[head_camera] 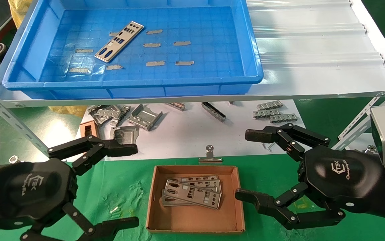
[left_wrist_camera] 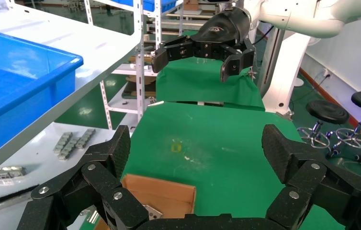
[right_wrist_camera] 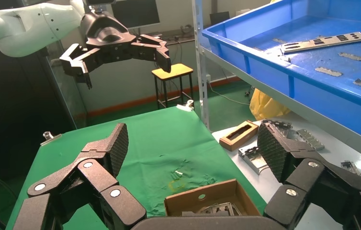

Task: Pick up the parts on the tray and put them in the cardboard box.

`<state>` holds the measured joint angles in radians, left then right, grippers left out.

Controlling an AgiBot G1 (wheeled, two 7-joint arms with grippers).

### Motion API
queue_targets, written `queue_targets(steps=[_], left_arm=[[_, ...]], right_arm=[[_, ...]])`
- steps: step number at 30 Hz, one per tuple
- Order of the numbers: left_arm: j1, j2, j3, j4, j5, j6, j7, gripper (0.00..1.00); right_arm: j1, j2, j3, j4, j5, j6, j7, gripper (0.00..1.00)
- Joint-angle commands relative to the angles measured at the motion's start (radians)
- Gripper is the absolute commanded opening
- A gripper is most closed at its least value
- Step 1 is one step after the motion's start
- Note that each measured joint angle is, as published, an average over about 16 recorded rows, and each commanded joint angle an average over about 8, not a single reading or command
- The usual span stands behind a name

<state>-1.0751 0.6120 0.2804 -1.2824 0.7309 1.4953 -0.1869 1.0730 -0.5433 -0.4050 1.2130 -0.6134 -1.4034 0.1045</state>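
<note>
One silver part [head_camera: 119, 41] lies at an angle on the floor of the blue tray [head_camera: 132, 83], up on the white shelf. The cardboard box [head_camera: 152, 197] sits on the green cloth between my arms, with a small stack of parts [head_camera: 192, 194] in it. My left gripper [head_camera: 132, 185] hovers open to the left of the box, holding nothing. My right gripper [head_camera: 246, 164] hovers open to its right, also holding nothing. In the left wrist view my left gripper [left_wrist_camera: 198, 146] spans bare green cloth beyond the box [left_wrist_camera: 162, 194]. The right wrist view shows my right gripper [right_wrist_camera: 195, 143] above the box [right_wrist_camera: 202, 196], and the tray's part [right_wrist_camera: 324, 41].
Bent metal brackets [head_camera: 143, 117] and a small brown-rimmed piece [head_camera: 88, 129] lie on the white sheet under the shelf [head_camera: 312, 50]. A binder clip [head_camera: 209, 155] stands just behind the box. Grey tape strips [head_camera: 155, 63] dot the tray floor. Slanted shelf struts [head_camera: 356, 124] flank both sides.
</note>
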Motion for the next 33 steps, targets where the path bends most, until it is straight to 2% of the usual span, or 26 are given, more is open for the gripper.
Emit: queue_targets(steps=[1,33], left_arm=[[0.000,0.000,0.000,0.000,0.000,0.000,0.000,1.00],[0.000,0.000,0.000,0.000,0.000,0.000,0.000,1.00]], right_arm=[[0.000,0.000,0.000,0.000,0.000,0.000,0.000,1.00],[0.000,0.000,0.000,0.000,0.000,0.000,0.000,1.00]])
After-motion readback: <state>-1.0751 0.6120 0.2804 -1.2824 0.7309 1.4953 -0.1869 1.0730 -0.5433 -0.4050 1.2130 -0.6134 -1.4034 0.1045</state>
